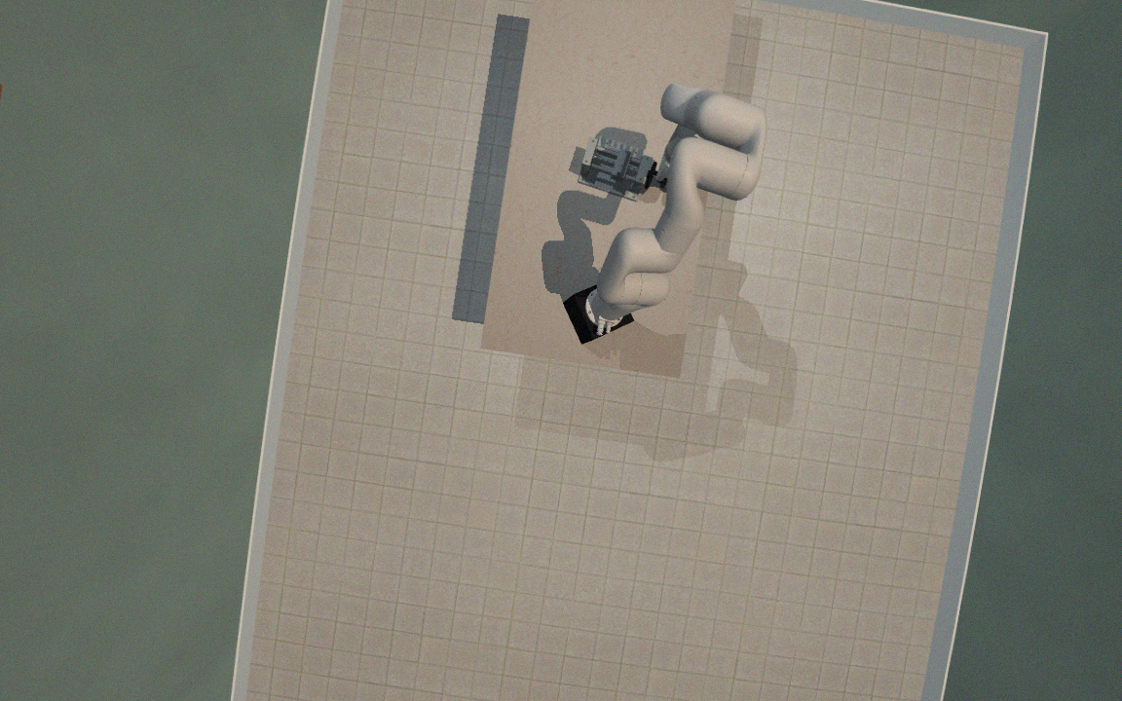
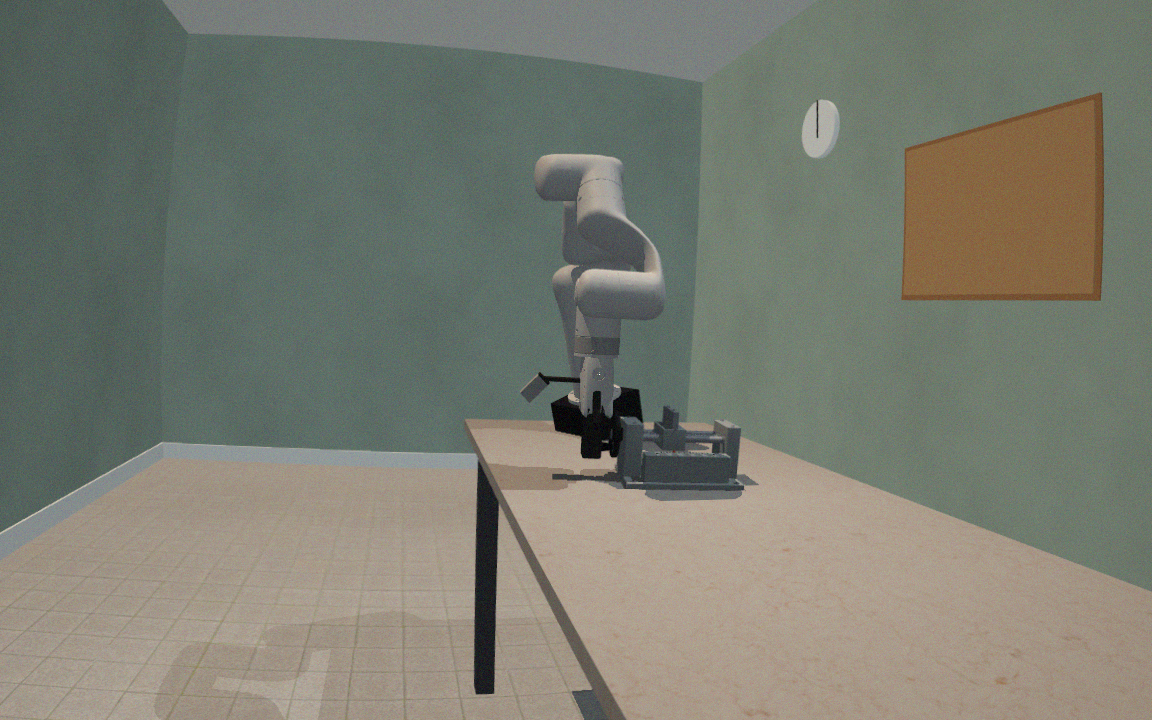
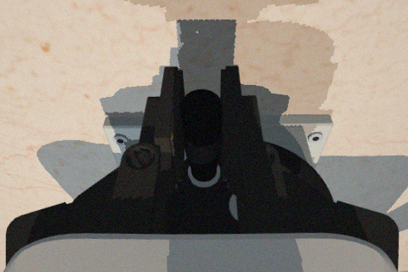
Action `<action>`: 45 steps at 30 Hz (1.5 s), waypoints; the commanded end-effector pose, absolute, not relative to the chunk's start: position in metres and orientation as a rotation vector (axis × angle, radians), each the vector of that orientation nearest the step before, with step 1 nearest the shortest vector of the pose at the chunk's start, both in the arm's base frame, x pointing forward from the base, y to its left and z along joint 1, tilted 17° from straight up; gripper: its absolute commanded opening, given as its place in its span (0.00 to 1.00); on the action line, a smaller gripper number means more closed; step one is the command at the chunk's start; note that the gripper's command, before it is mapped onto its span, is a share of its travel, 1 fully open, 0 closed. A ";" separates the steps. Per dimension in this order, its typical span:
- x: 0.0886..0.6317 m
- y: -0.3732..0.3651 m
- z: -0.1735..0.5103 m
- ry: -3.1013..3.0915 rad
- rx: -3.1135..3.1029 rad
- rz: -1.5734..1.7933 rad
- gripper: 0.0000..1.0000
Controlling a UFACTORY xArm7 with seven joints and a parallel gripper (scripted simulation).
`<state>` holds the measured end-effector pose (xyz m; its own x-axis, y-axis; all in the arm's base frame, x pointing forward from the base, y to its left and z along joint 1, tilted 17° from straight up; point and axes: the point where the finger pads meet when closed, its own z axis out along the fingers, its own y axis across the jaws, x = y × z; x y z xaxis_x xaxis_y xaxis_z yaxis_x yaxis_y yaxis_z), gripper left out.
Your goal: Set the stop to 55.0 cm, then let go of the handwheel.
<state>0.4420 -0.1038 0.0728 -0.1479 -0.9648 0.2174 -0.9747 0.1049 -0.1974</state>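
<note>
Tiled floor surrounds the tan table (image 1: 600,52) from above; the grey stop fixture (image 1: 611,166) sits near its far half, the arm folded beside it on the right.

From the side, the gripper (image 2: 596,436) meets the fixture's left end, at the handwheel (image 2: 611,436).

At the wrist, dark fingers clamp the handwheel's black knob (image 3: 201,114). Overturning would likely overshoot the setting; the scale is unreadable.

No text, label, brand, number or sign can be read in any view. The wall clock (image 2: 820,128) shows a plain face with no numerals, the cork board (image 2: 1002,204) is bare, and the grey stop fixture (image 2: 678,453) shows no legible scale markings.
</note>
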 end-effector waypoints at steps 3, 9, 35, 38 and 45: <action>0.443 -0.103 0.074 -2.311 2.030 0.462 0.57; 0.443 -0.103 0.074 -2.311 2.030 0.462 0.57; 0.438 -0.096 0.103 -2.311 2.030 0.462 0.57; 0.431 -0.086 0.143 -2.311 2.030 0.462 0.57; 0.426 -0.079 0.170 -2.311 2.030 0.462 0.57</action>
<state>0.4284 -0.0822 0.1601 -0.1481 -0.9653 0.2149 -0.9738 0.1044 -0.2020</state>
